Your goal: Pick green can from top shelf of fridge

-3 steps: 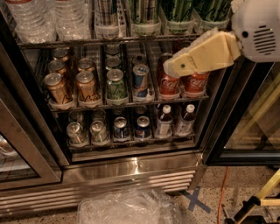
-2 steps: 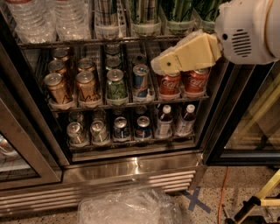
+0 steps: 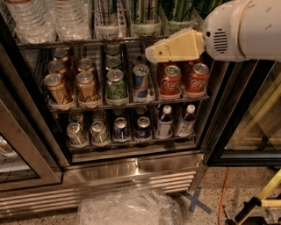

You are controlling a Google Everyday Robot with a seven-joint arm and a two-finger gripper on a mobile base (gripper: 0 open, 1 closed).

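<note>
The fridge [image 3: 109, 176] stands open, with a dark inside and a slotted steel base. Its top shelf [image 3: 66, 42] is a wire rack with a thin steel front rail and white lane trays. Only the lower parts of the tall cans on it show. The green can [image 3: 178, 9] stands at the right of that shelf, cut off by the frame's top edge. My gripper [image 3: 151, 52] is a cream wedge on a white arm [image 3: 246, 28]. It points left in front of the fridge, just below the top shelf's rail and left of and below the green can.
Water bottles [image 3: 48, 17] fill the top shelf's left side. The middle rack holds bronze cans [image 3: 57, 88], a mottled green can [image 3: 116, 85], a blue can [image 3: 141, 79] and red cola cans [image 3: 170, 79]. A glass door [image 3: 250, 127] stands right. A plastic bag [image 3: 129, 208] lies on the floor.
My arm and gripper have moved left across the front of the fridge. The cans have not moved.
</note>
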